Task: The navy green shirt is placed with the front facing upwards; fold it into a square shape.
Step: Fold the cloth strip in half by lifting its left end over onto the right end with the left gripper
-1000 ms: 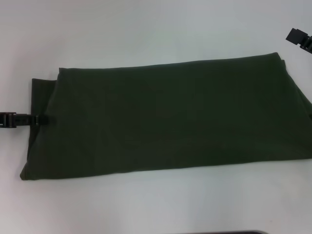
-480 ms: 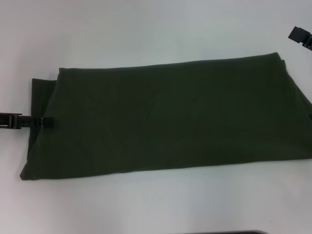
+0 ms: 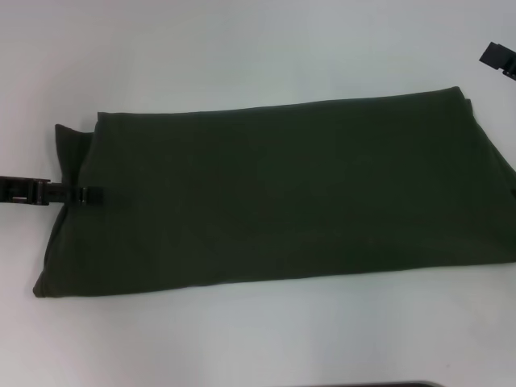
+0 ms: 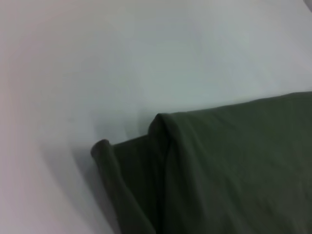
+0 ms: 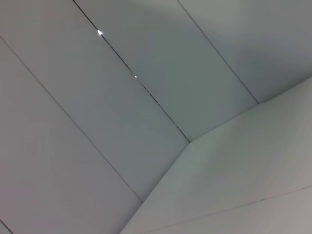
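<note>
The navy green shirt (image 3: 282, 189) lies folded into a long dark band across the white table, with no lettering showing. My left gripper (image 3: 90, 195) reaches in from the left and is shut on the shirt's left end, whose edge (image 3: 66, 141) is drawn inward and slightly raised. The left wrist view shows that rolled, lifted edge of the shirt (image 4: 112, 170) over the layer beneath. Only the tip of my right gripper (image 3: 500, 58) shows at the far right, above the table and clear of the shirt.
The white table (image 3: 242, 48) shows above, below and to the left of the shirt. The shirt's right end reaches the picture's right border. The right wrist view shows only pale wall panels (image 5: 146, 97). A dark edge shows at the bottom of the head view.
My left gripper has moved right, over the shirt, pulling the left end inward and lifting its far corner. The right gripper drifted slightly towards the right border.
</note>
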Controlling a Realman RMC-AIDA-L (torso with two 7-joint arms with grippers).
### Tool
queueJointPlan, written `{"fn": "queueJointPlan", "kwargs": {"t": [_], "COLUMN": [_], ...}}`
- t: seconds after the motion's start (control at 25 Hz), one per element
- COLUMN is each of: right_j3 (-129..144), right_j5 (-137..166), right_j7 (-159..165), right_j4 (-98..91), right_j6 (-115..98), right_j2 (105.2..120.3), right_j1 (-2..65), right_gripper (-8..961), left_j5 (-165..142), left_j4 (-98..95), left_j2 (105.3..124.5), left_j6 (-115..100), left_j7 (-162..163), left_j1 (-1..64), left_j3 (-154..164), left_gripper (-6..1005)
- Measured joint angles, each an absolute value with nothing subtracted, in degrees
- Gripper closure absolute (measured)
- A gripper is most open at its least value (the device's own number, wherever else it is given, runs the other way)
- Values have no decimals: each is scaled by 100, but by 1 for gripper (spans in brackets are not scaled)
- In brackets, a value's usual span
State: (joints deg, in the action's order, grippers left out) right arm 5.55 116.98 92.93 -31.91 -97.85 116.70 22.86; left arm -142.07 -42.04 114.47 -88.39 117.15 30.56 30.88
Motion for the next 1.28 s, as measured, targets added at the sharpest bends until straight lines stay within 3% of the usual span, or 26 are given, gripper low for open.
{"fn": "queueJointPlan", "kwargs": {"t": [0.36, 1.28], "right_j3": [553, 553], "right_j5": [11698, 11698], "right_j7": [9266, 9295], "right_j4": [-3175, -3173], "right_j6": [-9721, -9690], "right_j2": [11670, 11668], "right_j1": [2325, 2320], "right_gripper": [407, 406], "left_j5": [-14197, -14549], "left_j4": [-4251, -4281], "left_j2": [11482, 11362], "left_j6": [-8829, -8604], "left_j7": [11688, 11874], "left_j1": [3129, 3097], "left_j3": [3091, 3097], "left_gripper": [120, 122]}}
